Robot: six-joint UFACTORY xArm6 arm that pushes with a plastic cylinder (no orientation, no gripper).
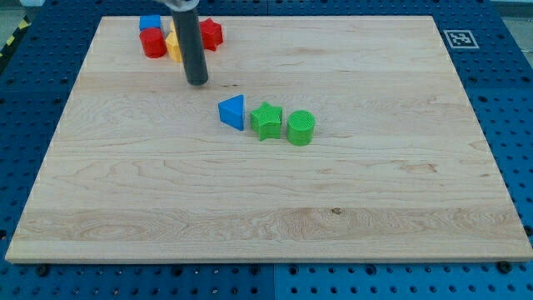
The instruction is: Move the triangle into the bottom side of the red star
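A blue triangle (233, 112) lies near the board's middle, a little left of centre. The red star (210, 34) sits near the view's top, partly hidden behind my rod. My tip (197, 82) rests on the board between them, above and to the left of the triangle and below the star, touching neither. A green star-like block (266, 121) sits just off the triangle's right side.
A green cylinder (301, 127) stands right of the green star. At the view's top left are a blue cube (150, 22), a red cylinder (152, 43) and a yellow block (174, 46), half hidden by the rod. The wooden board (375, 183) ends in blue pegboard.
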